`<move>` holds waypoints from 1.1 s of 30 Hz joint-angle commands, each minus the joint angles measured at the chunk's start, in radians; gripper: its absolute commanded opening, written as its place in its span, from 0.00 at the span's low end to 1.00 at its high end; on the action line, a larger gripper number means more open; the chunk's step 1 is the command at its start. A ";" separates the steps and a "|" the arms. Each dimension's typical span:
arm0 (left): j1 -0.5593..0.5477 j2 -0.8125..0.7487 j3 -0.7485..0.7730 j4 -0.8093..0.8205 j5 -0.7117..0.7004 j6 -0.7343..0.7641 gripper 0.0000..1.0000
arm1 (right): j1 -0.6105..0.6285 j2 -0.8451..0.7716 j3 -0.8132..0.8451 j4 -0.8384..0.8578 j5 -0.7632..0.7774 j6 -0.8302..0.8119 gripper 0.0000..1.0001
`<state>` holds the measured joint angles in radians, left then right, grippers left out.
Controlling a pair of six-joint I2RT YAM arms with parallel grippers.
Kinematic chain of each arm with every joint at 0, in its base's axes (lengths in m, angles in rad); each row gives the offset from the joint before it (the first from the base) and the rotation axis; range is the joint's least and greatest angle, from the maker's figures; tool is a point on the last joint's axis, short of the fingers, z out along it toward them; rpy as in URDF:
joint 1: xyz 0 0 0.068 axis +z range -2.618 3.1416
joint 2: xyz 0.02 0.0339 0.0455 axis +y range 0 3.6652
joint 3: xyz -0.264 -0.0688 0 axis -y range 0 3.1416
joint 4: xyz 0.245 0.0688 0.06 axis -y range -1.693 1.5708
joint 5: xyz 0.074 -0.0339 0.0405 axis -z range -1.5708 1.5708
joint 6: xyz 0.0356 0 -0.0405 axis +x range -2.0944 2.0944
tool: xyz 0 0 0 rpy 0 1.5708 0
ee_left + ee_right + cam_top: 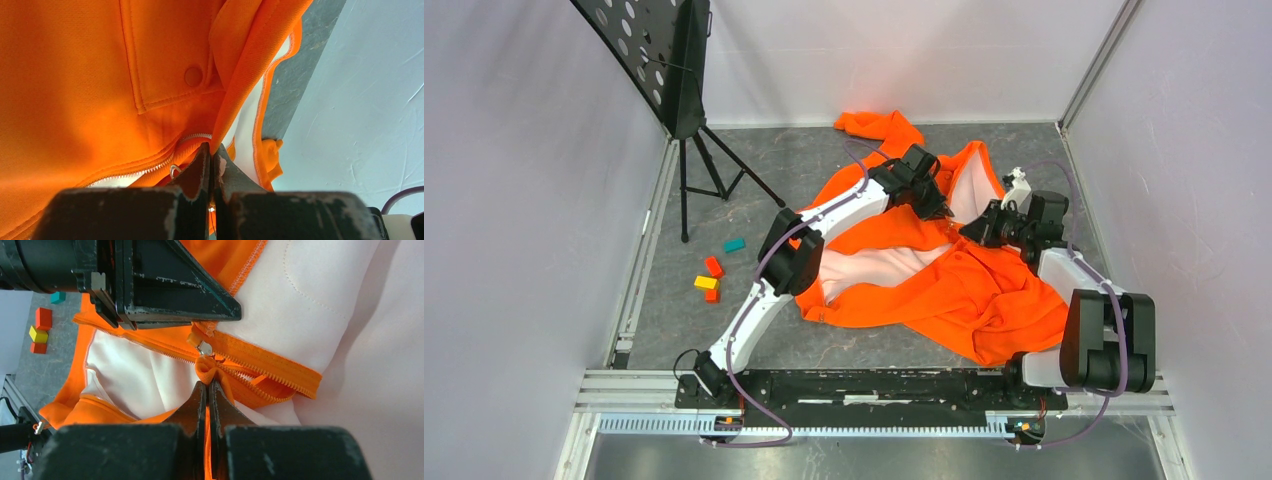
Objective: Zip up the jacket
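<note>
The orange jacket (944, 285) lies open on the table, its pale lining (879, 265) showing. My left gripper (936, 203) is shut on an orange strip at the zipper edge; in the left wrist view (213, 152) the white zipper teeth (135, 173) and a small metal ring (173, 170) sit just left of the jaws. My right gripper (977, 230) is shut on a bunched bit of orange fabric (209, 367) right below the metal slider (204, 347). In the right wrist view the left gripper's fingers (185, 300) hover just above the slider, on an orange tab (199, 334).
A black music stand (674, 70) stands at the back left. Small coloured blocks (712, 280) and a teal one (734, 244) lie left of the jacket. Pale walls enclose the table on three sides.
</note>
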<state>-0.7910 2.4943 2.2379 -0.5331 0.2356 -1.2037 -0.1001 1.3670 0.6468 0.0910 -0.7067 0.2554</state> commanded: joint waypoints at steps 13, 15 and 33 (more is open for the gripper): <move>-0.017 -0.012 0.047 -0.031 -0.063 0.030 0.02 | 0.017 -0.002 0.053 -0.056 0.028 -0.001 0.00; -0.017 -0.014 0.048 -0.033 -0.065 0.031 0.02 | 0.017 -0.004 0.055 -0.072 0.037 -0.010 0.00; -0.020 -0.014 0.049 -0.034 -0.060 0.028 0.02 | 0.050 0.030 0.086 -0.063 0.051 0.012 0.00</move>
<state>-0.8017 2.4943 2.2444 -0.5526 0.1852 -1.2037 -0.0612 1.3911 0.6918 0.0204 -0.6701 0.2649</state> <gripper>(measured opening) 0.050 0.011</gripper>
